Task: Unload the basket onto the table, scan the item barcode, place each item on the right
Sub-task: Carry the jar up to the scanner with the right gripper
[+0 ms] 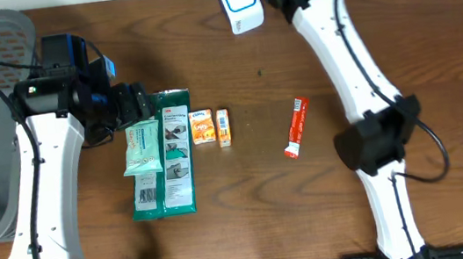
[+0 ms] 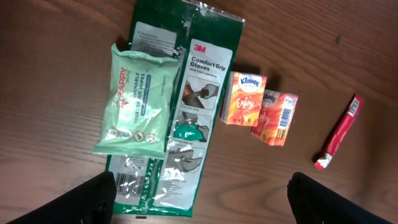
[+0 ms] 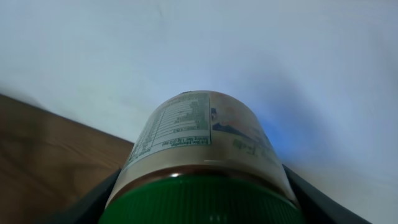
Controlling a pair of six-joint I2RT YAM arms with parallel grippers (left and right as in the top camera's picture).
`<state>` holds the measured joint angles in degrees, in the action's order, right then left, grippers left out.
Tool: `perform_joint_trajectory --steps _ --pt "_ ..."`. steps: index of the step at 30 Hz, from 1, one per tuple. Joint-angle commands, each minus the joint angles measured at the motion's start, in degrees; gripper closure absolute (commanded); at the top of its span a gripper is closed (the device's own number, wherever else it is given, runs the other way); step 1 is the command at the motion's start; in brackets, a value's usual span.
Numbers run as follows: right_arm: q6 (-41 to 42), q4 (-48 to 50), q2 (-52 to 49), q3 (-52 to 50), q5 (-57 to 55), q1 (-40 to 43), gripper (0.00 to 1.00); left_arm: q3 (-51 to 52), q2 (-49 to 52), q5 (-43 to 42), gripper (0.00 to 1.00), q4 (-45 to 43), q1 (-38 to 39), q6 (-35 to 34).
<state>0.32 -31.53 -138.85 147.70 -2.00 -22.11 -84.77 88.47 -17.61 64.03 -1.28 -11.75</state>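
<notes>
Just left of the gloves packet [image 1: 173,154], near its top end, the left tool [image 1: 133,106] hung with its jaws spread wide and nothing between them. A careless descent from there would likely have caught the wipes pack [image 1: 141,149], which lay partly on the packet, and dragged it across the tabletop [image 1: 268,213]. Well to the right of the packet and beyond its top end, the right tool [image 3: 200,198] was closed on a jar [image 3: 199,127] at its green-lidded end. This was the item for scanning, held close by the white-and-blue scanner [image 1: 240,3]. The wrist view showed a fine-print table on the jar's label but no barcode, so the scan would probably have failed unless the jar was turned, and a grip so near the lid might have let it slip. As for writing, the wipes pack carried "WIPES" among words too small to trust, and the packet read "3M Comfort Grip Gloves". Just right of the packet a little orange pack [image 1: 202,126] said "Kleenex" and its neighbour [image 1: 223,127] showed a barcode. The red sachet [image 1: 297,127] farther right was illegible.
</notes>
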Motion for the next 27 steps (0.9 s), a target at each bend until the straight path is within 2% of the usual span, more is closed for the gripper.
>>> perform_joint_trajectory --steps 1,4,9,27 --pt "-1.64 2.49 -4.98 0.57 1.05 0.68 0.99 0.09 0.26 0.79 0.11 0.0 0.13 0.72" --pt "-1.66 6.71 -8.96 0.57 2.19 1.25 0.99 0.09 0.26 0.79 0.11 0.0 0.13 0.72" --pt "-1.6 13.75 -13.09 0.57 11.98 2.62 0.99 0.09 0.26 0.79 0.11 0.0 0.13 0.72" --pt "-0.15 25.07 -18.38 0.57 12.61 4.5 0.99 0.09 0.26 0.79 0.11 0.0 0.13 0.72"
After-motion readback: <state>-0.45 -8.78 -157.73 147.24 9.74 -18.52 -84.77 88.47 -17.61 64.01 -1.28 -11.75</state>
